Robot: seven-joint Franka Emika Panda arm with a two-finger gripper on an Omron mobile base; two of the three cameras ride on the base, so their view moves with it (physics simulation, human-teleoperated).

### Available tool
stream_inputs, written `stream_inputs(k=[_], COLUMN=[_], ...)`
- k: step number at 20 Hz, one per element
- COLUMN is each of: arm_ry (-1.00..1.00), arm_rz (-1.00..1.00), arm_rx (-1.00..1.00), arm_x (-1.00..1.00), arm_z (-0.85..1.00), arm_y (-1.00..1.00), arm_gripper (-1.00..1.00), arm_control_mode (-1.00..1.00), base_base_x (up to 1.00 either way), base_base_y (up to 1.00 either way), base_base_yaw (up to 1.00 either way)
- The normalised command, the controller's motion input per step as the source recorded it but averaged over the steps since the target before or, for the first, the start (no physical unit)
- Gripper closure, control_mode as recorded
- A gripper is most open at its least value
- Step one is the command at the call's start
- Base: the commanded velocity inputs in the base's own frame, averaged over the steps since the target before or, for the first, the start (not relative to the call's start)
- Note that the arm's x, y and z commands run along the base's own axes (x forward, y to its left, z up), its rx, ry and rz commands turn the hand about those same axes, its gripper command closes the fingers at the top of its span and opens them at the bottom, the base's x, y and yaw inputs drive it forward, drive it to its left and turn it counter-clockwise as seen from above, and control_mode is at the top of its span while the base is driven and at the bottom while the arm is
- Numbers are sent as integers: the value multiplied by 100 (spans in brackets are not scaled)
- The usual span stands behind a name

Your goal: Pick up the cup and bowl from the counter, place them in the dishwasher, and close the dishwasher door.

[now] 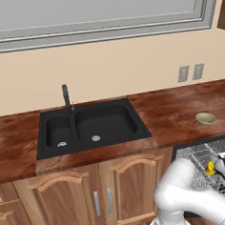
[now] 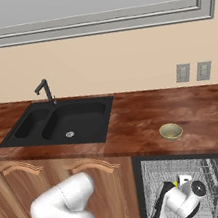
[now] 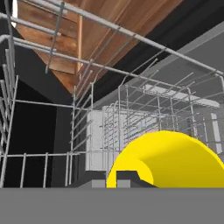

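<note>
Counter [image 1: 171, 110] front edge: bowl [image 1: 206, 119]; below, fingers [image 3: 111, 178] pinching cup [image 3: 175, 159] inside dishwasher [image 2: 186, 173] rack.

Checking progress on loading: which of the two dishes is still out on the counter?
The bowl, olive-tan and shallow, sits on the counter right of the sink. The yellow cup is down in the dishwasher rack, at the shut gripper.

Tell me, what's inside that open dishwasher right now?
Inside the dishwasher sits a grey wire rack, with the robot's gripper reaching in, shut on the yellow cup. The arm hides part of the rack. The bowl is on the counter above.
</note>
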Motion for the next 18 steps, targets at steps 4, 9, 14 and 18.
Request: stream_inputs(k=[4,9,14,18], arm_ry=[2,1,0,0], arm_rz=[0,0,2,3], arm_rx=[0,0,0,0], arm_x=[42,27,4,0], arm_z=[-44,-42,-46,-42], arm_y=[-23,-16,-11,-8], arm_gripper=[100,100,100,-100], arm_control_mode=[-100,-100,-100,-100], base_base_x=[0,0,0,0], base_base_y=[0,0,0,0], base_base_yaw=[0,0,0,0])
